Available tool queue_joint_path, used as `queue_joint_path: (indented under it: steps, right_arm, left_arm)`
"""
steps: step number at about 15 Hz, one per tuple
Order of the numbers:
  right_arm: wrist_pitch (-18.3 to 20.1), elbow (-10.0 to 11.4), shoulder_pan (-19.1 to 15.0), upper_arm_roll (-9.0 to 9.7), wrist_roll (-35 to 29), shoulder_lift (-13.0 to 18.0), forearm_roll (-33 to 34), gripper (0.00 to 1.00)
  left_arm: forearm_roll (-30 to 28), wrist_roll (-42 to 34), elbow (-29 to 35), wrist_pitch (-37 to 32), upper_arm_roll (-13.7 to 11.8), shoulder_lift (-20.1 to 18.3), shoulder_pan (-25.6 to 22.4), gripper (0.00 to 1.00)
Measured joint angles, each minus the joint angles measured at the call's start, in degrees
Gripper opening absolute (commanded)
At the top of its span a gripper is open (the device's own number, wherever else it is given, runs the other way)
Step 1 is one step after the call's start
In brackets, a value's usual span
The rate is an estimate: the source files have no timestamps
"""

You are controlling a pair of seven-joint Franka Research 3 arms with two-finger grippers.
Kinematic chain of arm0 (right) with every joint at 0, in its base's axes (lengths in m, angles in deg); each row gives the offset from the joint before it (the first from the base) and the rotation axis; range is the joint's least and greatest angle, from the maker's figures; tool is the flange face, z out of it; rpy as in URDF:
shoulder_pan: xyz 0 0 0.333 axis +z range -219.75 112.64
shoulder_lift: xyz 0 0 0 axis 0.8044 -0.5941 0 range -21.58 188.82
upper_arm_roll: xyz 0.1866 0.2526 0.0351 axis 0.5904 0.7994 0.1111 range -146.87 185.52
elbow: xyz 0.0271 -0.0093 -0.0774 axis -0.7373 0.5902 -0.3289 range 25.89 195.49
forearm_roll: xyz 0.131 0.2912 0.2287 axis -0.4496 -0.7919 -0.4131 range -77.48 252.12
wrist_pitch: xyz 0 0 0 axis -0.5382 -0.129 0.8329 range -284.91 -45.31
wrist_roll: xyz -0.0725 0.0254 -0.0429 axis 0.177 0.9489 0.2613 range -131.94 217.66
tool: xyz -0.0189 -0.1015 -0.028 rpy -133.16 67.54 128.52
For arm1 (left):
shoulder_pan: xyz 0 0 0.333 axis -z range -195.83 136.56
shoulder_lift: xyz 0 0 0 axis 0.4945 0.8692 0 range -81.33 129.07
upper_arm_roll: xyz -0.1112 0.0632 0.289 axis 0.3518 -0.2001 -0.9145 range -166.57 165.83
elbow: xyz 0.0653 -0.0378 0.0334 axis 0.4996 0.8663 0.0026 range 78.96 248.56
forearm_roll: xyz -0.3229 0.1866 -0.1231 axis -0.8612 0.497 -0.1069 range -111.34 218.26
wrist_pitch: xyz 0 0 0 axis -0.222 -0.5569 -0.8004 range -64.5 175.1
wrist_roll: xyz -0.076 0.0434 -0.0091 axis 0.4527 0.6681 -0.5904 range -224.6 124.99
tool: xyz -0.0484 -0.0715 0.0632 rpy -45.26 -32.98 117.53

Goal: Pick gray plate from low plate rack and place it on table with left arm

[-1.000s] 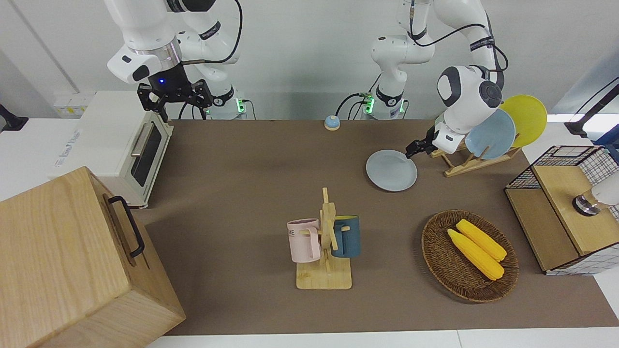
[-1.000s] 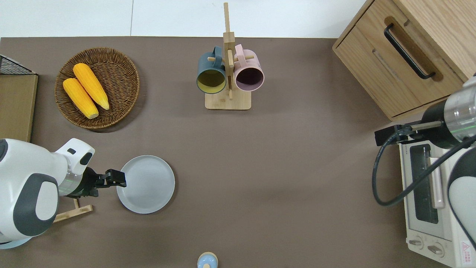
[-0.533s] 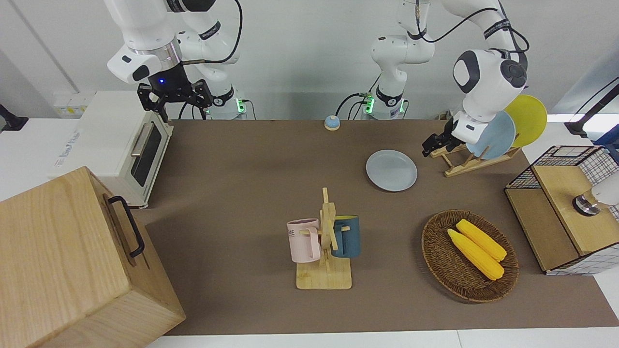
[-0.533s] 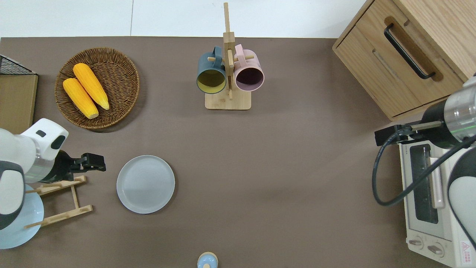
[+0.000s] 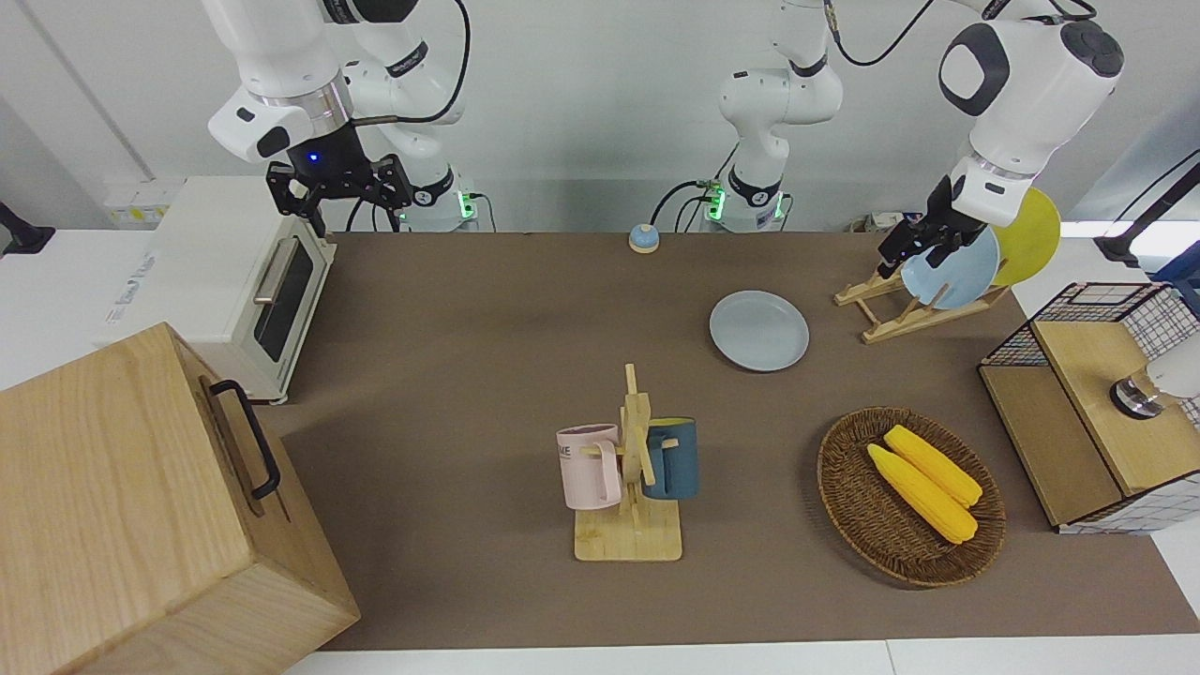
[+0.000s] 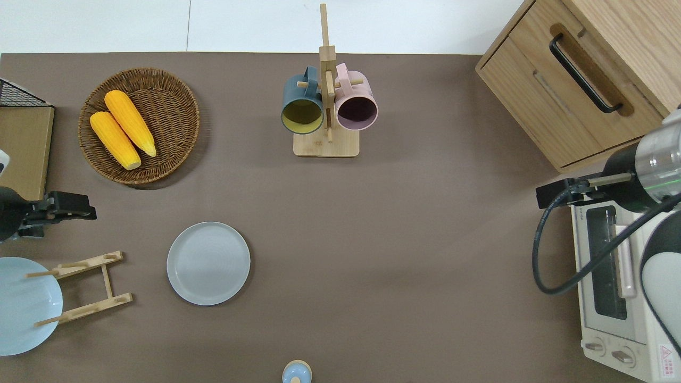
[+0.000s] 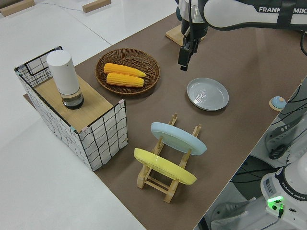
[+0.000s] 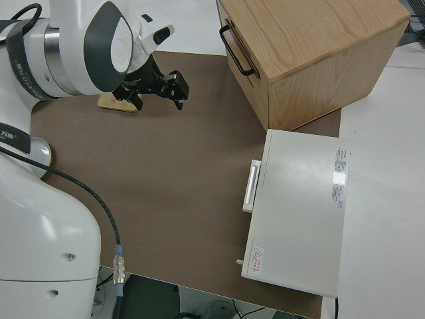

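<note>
— Brown matte table (image 6: 404, 255) first: what lies on it?
— Low pale wooden plate rack (image 6: 88, 287), holding light-blue (image 5: 952, 267) and yellow (image 5: 1029, 230) plates; round light-gray plate (image 6: 208, 263) flat just beside it.
— Grippers?
— Left gripper (image 6: 72, 206) is up, empty; its fingers are apart. Right arm parked.

A robotics lab: two white robot arms (image 5: 787, 103) bolted at a brown table (image 5: 469, 375), kitchen props, bare white walls along the frame's top.
</note>
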Motion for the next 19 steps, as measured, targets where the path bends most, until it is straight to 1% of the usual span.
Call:
queue_joint_path:
  steps: [2, 6, 8, 10, 11, 15, 19]
  right_arm:
    - [0.0, 0.0, 0.0, 0.0, 0.0, 0.0, 0.0, 0.983]
    - [0.0, 0.0, 0.0, 0.0, 0.0, 0.0, 0.0, 0.983]
    - [0.0, 0.0, 0.0, 0.0, 0.0, 0.0, 0.0, 0.983]
    - [0.0, 0.0, 0.0, 0.0, 0.0, 0.0, 0.0, 0.983]
    - [0.0, 0.0, 0.0, 0.0, 0.0, 0.0, 0.0, 0.983]
    - [0.0, 0.0, 0.0, 0.0, 0.0, 0.0, 0.0, 0.983]
    - [0.0, 0.0, 0.0, 0.0, 0.0, 0.0, 0.0, 0.983]
  left_arm:
    - [2.0, -0.7, -1.4, -1.4, 0.1, 0.0, 0.1, 0.99]
    - [2.6, -2.2, -7.3, -7.4, 0.2, 0.2, 0.1, 0.99]
    - [2.9, -5.0, -9.4, -9.6, 0.2, 0.4, 0.1, 0.99]
    - [2.9, -8.1, -10.1, -9.9, 0.2, 0.8, 0.1, 0.99]
    - [2.9, -8.1, -10.1, -9.9, 0.3, 1.1, 0.1, 0.99]
    - [2.9, -6.1, -10.2, -9.7, 0.7, 2.2, 0.1, 0.99]
    - [2.9, -4.9, -10.2, -9.7, 0.9, 2.5, 0.1, 1.0]
